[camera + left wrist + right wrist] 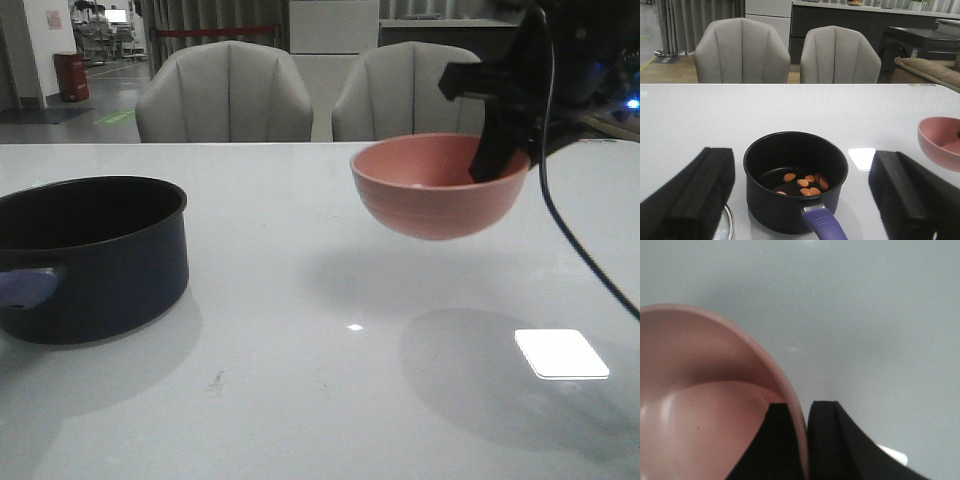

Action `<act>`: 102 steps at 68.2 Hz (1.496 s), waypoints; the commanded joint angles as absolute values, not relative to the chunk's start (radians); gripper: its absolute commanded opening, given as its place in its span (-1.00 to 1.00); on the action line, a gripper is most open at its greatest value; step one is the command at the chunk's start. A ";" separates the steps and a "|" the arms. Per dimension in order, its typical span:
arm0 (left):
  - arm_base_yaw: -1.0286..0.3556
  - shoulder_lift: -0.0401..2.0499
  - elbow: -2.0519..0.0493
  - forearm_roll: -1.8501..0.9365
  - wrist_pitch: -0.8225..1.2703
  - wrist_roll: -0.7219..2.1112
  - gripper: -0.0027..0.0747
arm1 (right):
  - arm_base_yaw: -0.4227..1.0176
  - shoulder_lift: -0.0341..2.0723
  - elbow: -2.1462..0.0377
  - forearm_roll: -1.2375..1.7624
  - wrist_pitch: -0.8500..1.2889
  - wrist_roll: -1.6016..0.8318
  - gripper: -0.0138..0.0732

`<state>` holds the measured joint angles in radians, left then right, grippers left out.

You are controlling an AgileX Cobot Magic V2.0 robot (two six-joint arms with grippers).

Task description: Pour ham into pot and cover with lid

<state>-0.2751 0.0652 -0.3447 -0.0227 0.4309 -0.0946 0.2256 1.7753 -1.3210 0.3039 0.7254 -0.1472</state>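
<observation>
The right gripper (497, 160) pinches the pink bowl's (435, 190) rim, holding it above the table (320, 400). The left gripper (800, 192) hangs spread wide, back from the pot (795, 182), where roughly 7 ham slices (805, 183) lie.

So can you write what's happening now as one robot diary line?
ham: in pot | right gripper: holds pink bowl aloft | left gripper: open | lid: not on pot

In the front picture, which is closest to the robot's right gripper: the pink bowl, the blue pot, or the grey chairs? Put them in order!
1. The pink bowl: the right gripper is clamped on its rim, holding it above the table.
2. The grey chairs: behind the table's far edge.
3. The pot: far on the left side of the table.
</observation>
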 commanded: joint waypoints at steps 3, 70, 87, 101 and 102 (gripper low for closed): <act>-0.281 0.080 -0.370 -0.028 0.344 -0.095 0.57 | 0.214 1.762 -1.319 0.317 0.662 -0.144 -0.37; -0.281 0.080 -0.370 -0.030 0.344 -0.095 0.57 | 0.217 1.273 -0.990 0.280 0.407 -0.204 0.40; -0.281 0.080 -0.370 -0.030 0.344 -0.095 0.57 | 0.217 0.942 -0.742 0.280 0.326 -0.204 0.40; -0.281 0.080 -0.370 -0.032 0.331 -0.095 0.57 | 0.217 0.651 -0.524 0.279 0.192 -0.215 0.40; -0.281 0.080 -0.370 -0.032 0.331 -0.095 0.57 | 0.217 0.651 -0.524 0.279 0.192 -0.215 0.40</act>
<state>-0.2751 0.0652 -0.3447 -0.0250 0.4309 -0.0946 0.2192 0.7551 -0.5660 0.2844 0.3141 -0.1963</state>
